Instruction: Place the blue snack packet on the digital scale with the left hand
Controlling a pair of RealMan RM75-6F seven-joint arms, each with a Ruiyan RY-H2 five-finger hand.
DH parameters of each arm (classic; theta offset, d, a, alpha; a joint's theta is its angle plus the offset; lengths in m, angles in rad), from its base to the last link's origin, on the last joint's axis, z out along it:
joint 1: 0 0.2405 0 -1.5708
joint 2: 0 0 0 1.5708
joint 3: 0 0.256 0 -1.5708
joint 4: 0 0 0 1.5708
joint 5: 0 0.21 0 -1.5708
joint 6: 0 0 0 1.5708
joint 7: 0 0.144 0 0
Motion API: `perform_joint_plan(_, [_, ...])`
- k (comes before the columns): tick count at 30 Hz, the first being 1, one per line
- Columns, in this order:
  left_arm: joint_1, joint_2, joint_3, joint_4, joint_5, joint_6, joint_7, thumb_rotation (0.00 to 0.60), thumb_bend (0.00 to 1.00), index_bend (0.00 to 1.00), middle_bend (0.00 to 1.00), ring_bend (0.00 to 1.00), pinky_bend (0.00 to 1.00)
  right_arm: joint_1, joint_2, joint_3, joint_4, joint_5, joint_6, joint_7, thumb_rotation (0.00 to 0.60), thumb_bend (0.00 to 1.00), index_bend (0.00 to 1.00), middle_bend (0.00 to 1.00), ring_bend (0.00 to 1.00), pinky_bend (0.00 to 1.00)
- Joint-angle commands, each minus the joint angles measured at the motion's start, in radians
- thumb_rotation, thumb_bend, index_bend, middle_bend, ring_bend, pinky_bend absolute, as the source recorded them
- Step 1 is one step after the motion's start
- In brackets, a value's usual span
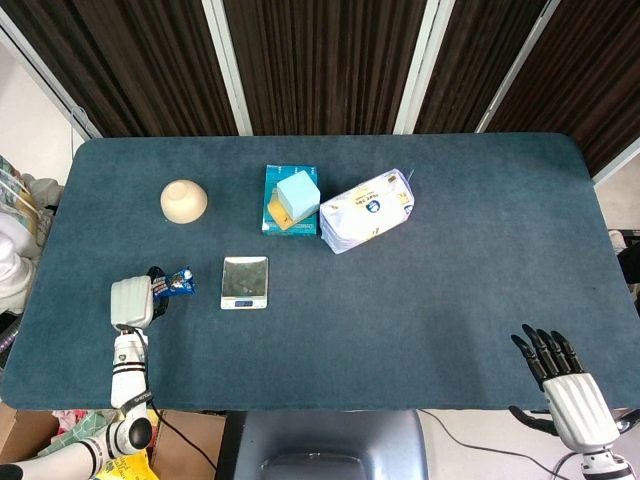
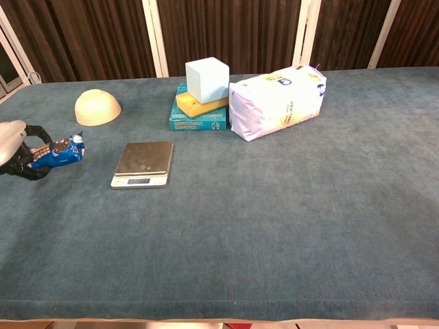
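Left hand [image 1: 132, 302] sat near the left edge of the blue-grey felt-covered worktop [image 1: 430, 300], toward the front. Its dark fingers [image 2: 36, 152] were curled around the crinkled blue snack packet [image 2: 62, 153], grasping it; the packet stuck out to the right of the hand. In the chest view the packet appeared lifted off the cloth, though contact underneath could not be confirmed. The hand was partly cut off by the left frame edge in that view.

Small digital scale with a steel platform [image 1: 245, 281] lay just to the right of the packet, apart from it, platform bare. Nothing stood between packet and scale.

Behind the hand, nearer the back-left corner: an upturned cream bowl [image 1: 184, 200]. At centre back: a flat teal box [image 1: 278, 209] with a yellow sponge [image 2: 200, 104] and a pale blue cube [image 1: 298, 191] stacked on top. Just beside it on the right, a white plastic-wrapped pack with blue print [image 1: 366, 210], lying at an angle; whether it touched the box was unclear.

Right hand [image 1: 568, 384] was at the front-right corner, holding nothing, dark fingers extended and spread. It showed only in the head view, with its wrist cut off by the bottom edge.

Scale display was too small to read.
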Motion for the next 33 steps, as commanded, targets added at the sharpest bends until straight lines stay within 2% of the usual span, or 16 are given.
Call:
perform_joint_plan(1, [-0.025,-0.027,-0.020,-0.007,0.052,0.044,-0.042,0.600,0.65,0.87,1.00,1.00,1.00,0.000,0.001,-0.001,0.000,-0.001,0.000,0.003,0.580,0.18,0.00,0.00,0.00,0.00])
perform_joint_plan(8, [-0.123,-0.112,-0.060,-0.007,0.085,0.051,0.026,0.600,0.62,0.87,1.00,1.00,1.00,0.004,0.009,-0.003,0.000,-0.007,-0.001,0.022,0.581,0.18,0.00,0.00,0.00,0.00])
perform_joint_plan(15, [-0.202,-0.217,-0.077,0.105,0.060,0.003,0.116,0.600,0.60,0.84,1.00,1.00,1.00,0.008,0.017,-0.002,0.002,-0.003,-0.006,0.045,0.580,0.18,0.00,0.00,0.00,0.00])
perform_joint_plan(17, [-0.212,-0.240,-0.080,0.147,0.044,-0.014,0.140,0.600,0.57,0.75,1.00,1.00,1.00,0.007,0.021,-0.002,0.003,-0.001,-0.002,0.053,0.581,0.18,0.00,0.00,0.00,0.00])
perform_joint_plan(19, [-0.215,-0.249,-0.086,0.167,0.034,-0.020,0.145,0.600,0.52,0.58,1.00,1.00,1.00,0.006,0.024,-0.001,0.006,0.000,0.001,0.061,0.581,0.18,0.00,0.00,0.00,0.00])
perform_joint_plan(22, [-0.207,-0.243,-0.085,0.160,0.028,-0.029,0.136,0.600,0.48,0.39,1.00,1.00,1.00,0.006,0.025,-0.001,0.008,0.000,0.003,0.068,0.581,0.18,0.00,0.00,0.00,0.00])
perform_joint_plan(24, [-0.200,-0.233,-0.081,0.140,0.023,-0.039,0.138,0.600,0.45,0.31,1.00,1.00,1.00,0.006,0.024,-0.001,0.009,-0.001,0.004,0.067,0.580,0.18,0.00,0.00,0.00,0.00])
perform_joint_plan(33, [-0.162,-0.181,-0.046,0.017,0.028,-0.030,0.171,0.600,0.40,0.13,1.00,1.00,1.00,0.000,0.023,0.000,0.009,-0.006,0.017,0.067,0.580,0.18,0.00,0.00,0.00,0.00])
